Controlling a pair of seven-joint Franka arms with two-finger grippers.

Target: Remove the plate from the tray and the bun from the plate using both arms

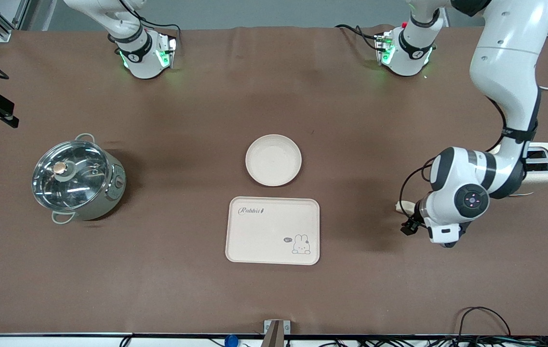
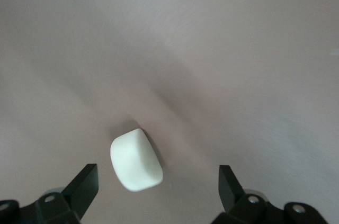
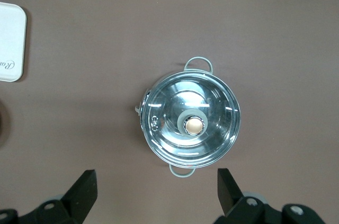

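Nearest the front camera lies the rectangular cream tray (image 1: 272, 231) with its rabbit drawing (the word "Rabbit" sits in one corner), flat on the brown table (image 1: 167, 284). Just beside its edge away from the camera, apart from it by a thin strip of cloth, sits the plate (image 1: 273, 160), round, cream and bare inside.

Toward the left arm's end of the table, the left arm (image 1: 505, 72) bends down so that the left gripper (image 2: 159, 184) hangs low over the cloth. Its fingers (image 2: 85, 184) stand wide apart and hold nothing. The bun (image 2: 135, 160) lies on the cloth between them, closer to one finger than the other and touching neither, as far as the blurred wrist view lets one judge. In the front view only a pale sliver of the bun (image 1: 404, 207) shows beside the wrist. A cream toaster (image 1: 546, 164) sits partly hidden by the same arm.

Toward the right arm's end stands a steel pot (image 1: 78, 179) with a glass lid and two loop handles. The right arm (image 1: 124, 29) waits, raised, and the right gripper (image 3: 157, 189) looks straight down on that pot (image 3: 189, 123), its fingers (image 3: 83, 188) spread wide and empty; a corner of the tray (image 3: 11, 41) shows at the edge of that view.
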